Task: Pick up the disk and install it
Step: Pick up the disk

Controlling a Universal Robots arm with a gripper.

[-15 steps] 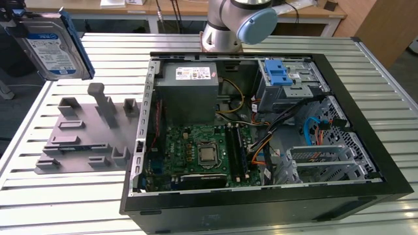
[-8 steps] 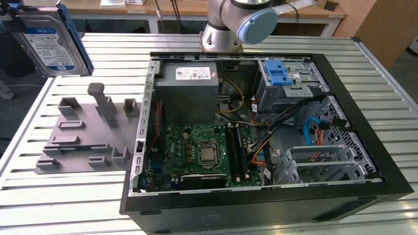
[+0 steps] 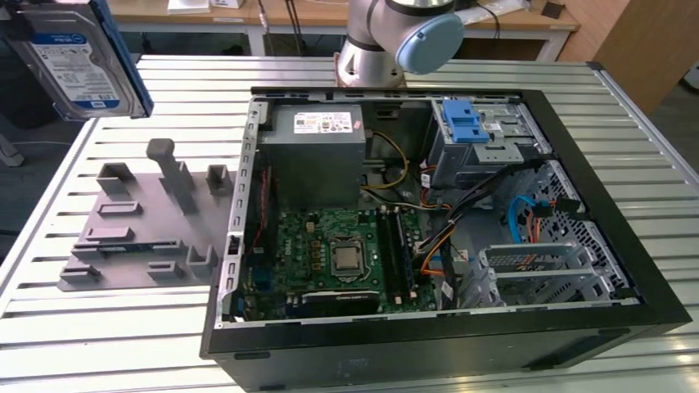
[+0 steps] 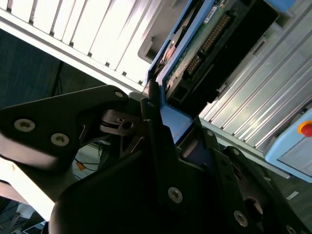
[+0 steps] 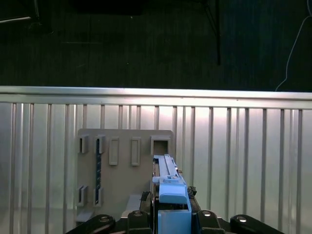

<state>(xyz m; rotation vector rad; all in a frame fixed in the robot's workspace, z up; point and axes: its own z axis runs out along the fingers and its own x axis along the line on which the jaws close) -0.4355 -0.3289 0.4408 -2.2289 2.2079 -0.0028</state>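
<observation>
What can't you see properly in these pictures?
Exterior view: the disk is cut off by the picture's top and left edges.
First wrist view: the disk is edge-on, so its label is hidden; the gripper covers the end it grips.
Same view: disk and gripper cover part of the grey holder plate.
Second wrist view: the gripper's dark body hides part of the disk.

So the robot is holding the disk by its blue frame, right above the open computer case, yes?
Not quite. The gripper holds the disk by its blue frame, but above the grey holder plate beside the computer case, not above the case; the first wrist view shows it.
</observation>
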